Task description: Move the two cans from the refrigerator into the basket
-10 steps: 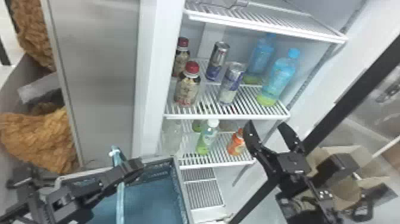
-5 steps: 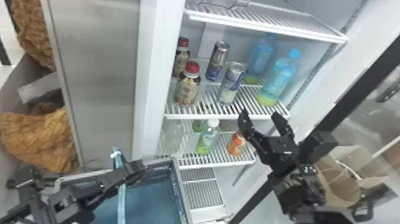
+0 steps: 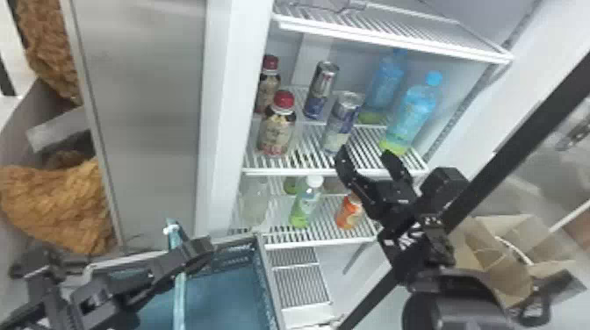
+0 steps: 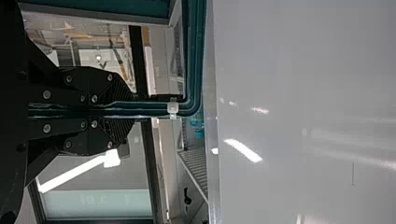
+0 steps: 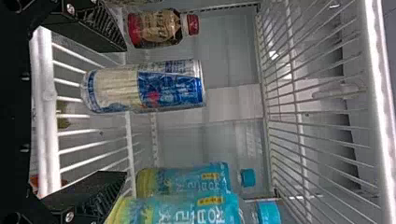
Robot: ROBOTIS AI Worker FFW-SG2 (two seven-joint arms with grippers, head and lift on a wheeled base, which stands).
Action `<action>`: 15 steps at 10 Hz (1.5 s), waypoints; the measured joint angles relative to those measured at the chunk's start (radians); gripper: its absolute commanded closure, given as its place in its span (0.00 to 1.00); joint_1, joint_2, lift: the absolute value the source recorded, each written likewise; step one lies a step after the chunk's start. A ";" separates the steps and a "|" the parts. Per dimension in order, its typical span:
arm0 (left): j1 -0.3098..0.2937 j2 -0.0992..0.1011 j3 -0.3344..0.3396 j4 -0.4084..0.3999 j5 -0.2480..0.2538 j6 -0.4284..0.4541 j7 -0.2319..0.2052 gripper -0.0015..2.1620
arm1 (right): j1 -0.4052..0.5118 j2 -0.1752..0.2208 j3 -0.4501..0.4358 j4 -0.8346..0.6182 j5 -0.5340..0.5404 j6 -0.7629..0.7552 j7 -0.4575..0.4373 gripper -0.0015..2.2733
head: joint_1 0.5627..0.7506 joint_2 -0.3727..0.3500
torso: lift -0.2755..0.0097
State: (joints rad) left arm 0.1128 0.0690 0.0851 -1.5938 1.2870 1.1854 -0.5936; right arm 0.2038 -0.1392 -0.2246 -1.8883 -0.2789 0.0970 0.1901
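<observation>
White refrigerator shelf [image 3: 303, 170], two blue-printed cans [image 3: 341, 125] — right gripper [image 3: 364, 153] spread nearby

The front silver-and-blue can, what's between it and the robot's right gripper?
Nothing stands between them. In the right wrist view, the front silver-and-blue can shows whole, with nothing blocking it from the right gripper.

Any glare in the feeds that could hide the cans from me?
Left wrist view: bright streaks on the smooth pale panel; right wrist view: near-white shine along the upper shelf's front rail, only small highlights on the nearer can; head view: faint sheen on the grey metal panel, well away from that can.
</observation>
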 measured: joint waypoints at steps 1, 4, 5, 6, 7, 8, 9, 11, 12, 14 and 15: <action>0.000 0.000 -0.001 0.001 0.001 0.000 0.000 0.55 | -0.025 0.000 0.004 0.020 0.006 0.006 0.000 0.04 | 0.70 0.03 | 0.86; 0.003 0.001 -0.004 0.002 0.003 0.000 0.001 0.55 | -0.103 -0.004 0.022 0.082 0.020 0.033 0.000 0.05 | 0.70 0.03 | 0.86; 0.003 0.002 -0.006 0.002 0.004 0.000 0.002 0.55 | -0.125 -0.010 0.039 0.104 0.019 0.039 0.000 0.05 | 0.70 0.03 | 0.86; 0.003 0.002 -0.006 0.002 0.005 0.000 0.002 0.55 | -0.144 -0.016 0.055 0.121 0.018 0.041 0.000 0.05 | 0.70 0.04 | 0.86; 0.003 0.002 -0.006 0.002 0.005 0.000 0.002 0.55 | -0.161 -0.018 0.062 0.137 0.018 0.042 0.000 0.05 | 0.70 0.04 | 0.86; 0.002 0.002 -0.006 0.003 0.005 0.000 0.002 0.55 | -0.181 -0.019 0.068 0.153 0.020 0.043 0.000 0.05 | 0.70 0.05 | 0.86; 0.002 0.002 -0.007 0.004 0.006 0.000 0.002 0.55 | -0.199 -0.019 0.072 0.167 0.022 0.043 0.000 0.05 | 0.70 0.05 | 0.86; 0.002 0.003 -0.009 0.005 0.007 0.000 0.002 0.55 | -0.237 -0.020 0.076 0.190 0.032 0.052 0.001 0.05 | 0.70 0.05 | 0.86; 0.002 0.003 -0.009 0.005 0.007 0.000 0.002 0.55 | -0.255 -0.024 0.084 0.198 0.035 0.057 0.002 0.05 | 0.70 0.06 | 0.86; 0.002 0.003 -0.009 0.006 0.008 0.000 0.003 0.55 | -0.280 -0.030 0.096 0.213 0.041 0.066 0.005 0.05 | 0.70 0.07 | 0.86; 0.001 0.003 -0.009 0.006 0.008 0.000 0.003 0.55 | -0.289 -0.031 0.097 0.217 0.047 0.072 0.010 0.08 | 0.70 0.07 | 0.86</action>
State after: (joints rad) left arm 0.1143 0.0721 0.0757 -1.5878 1.2951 1.1854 -0.5905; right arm -0.0856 -0.1702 -0.1277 -1.6709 -0.2322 0.1690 0.1997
